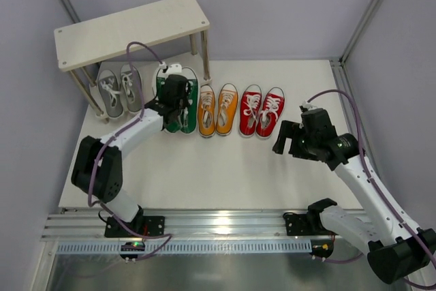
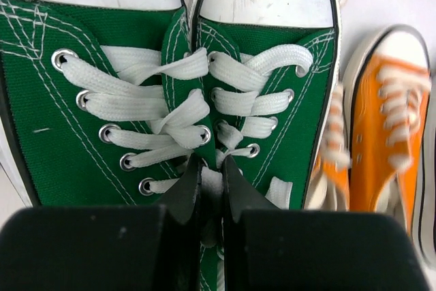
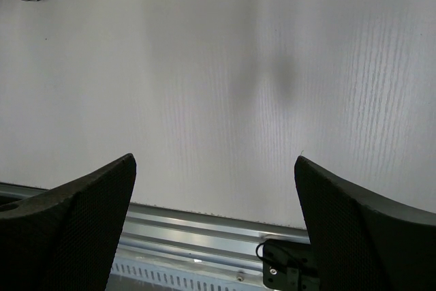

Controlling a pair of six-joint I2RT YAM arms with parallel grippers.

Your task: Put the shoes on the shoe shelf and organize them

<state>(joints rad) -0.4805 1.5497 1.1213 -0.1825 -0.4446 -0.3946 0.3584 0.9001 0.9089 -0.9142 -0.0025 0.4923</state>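
While narrow, end effector (image 2: 211, 163) pinches shoes (image 2: 300, 124).

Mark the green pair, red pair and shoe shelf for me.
green pair (image 2: 180, 110), left wrist view, on the laces.
red pair (image 1: 251, 111), top external view, on one shoe's laces.
shoe shelf (image 1: 129, 28), top external view, on its top board.

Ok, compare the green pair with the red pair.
Colour: the green pair is green canvas, the red pair red.
Contact: the left gripper has its jaws closed on the green pair's inner edges; the red pair is untouched, the right gripper open, apart from it.
Place: the green pair sits by the shoe shelf; the red pair ends the row.
Both have white laces and toe caps.
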